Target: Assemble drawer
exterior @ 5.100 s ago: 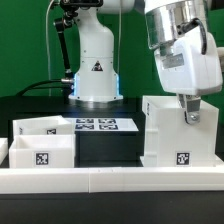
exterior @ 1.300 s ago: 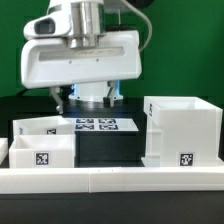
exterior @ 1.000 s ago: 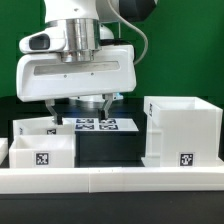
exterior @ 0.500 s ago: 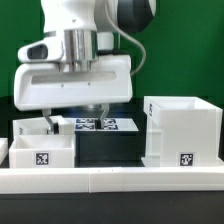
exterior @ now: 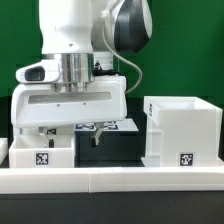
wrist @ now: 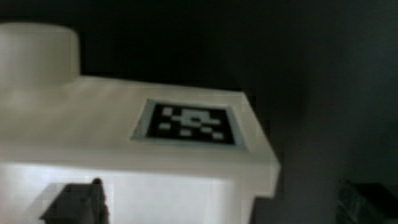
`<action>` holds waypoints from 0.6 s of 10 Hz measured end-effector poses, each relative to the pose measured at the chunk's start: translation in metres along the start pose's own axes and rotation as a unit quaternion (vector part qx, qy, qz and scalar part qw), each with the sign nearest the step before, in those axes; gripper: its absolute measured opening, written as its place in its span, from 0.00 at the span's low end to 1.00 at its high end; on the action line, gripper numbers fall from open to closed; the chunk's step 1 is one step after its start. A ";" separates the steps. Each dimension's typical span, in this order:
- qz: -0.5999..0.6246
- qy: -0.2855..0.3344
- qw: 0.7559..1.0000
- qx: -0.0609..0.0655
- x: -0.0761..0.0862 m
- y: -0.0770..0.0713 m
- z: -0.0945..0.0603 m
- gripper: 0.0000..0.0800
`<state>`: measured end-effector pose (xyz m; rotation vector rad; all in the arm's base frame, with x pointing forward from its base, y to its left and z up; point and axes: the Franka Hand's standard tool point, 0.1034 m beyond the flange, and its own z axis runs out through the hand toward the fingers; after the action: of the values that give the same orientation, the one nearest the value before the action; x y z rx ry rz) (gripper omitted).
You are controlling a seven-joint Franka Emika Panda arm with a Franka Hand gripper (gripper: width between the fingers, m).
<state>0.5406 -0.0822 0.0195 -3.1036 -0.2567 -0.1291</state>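
A green backdrop is standing behind a black table (exterior: 115,148), and a low white rail (exterior: 110,180) is running along its near edge. The drawer's big box housing (exterior: 182,128) is standing upright at the right, well apart from the arm. Two smaller trays are lying at the left: the near tray (exterior: 40,157) just behind the rail, and the far tray (wrist: 107,110) beyond it, partly hidden in the exterior view. The gripper (exterior: 72,137) is being held low over the near tray's right side, its fingers (wrist: 75,201) spread wide and nothing gripped. In the wrist view the tray's tagged face is being framed between the fingers, with the round knob at the upper left; contact cannot be told. The marker board (exterior: 118,125) is lying behind.
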 end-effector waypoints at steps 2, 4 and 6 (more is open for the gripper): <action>0.000 -0.003 1.000 -0.001 -0.003 0.001 0.008 0.81; 0.001 -0.004 1.000 -0.003 -0.005 0.002 0.013 0.81; 0.001 -0.004 1.000 -0.003 -0.005 0.000 0.014 0.66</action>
<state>0.5367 -0.0825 0.0050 -3.1117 -0.2548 -0.1168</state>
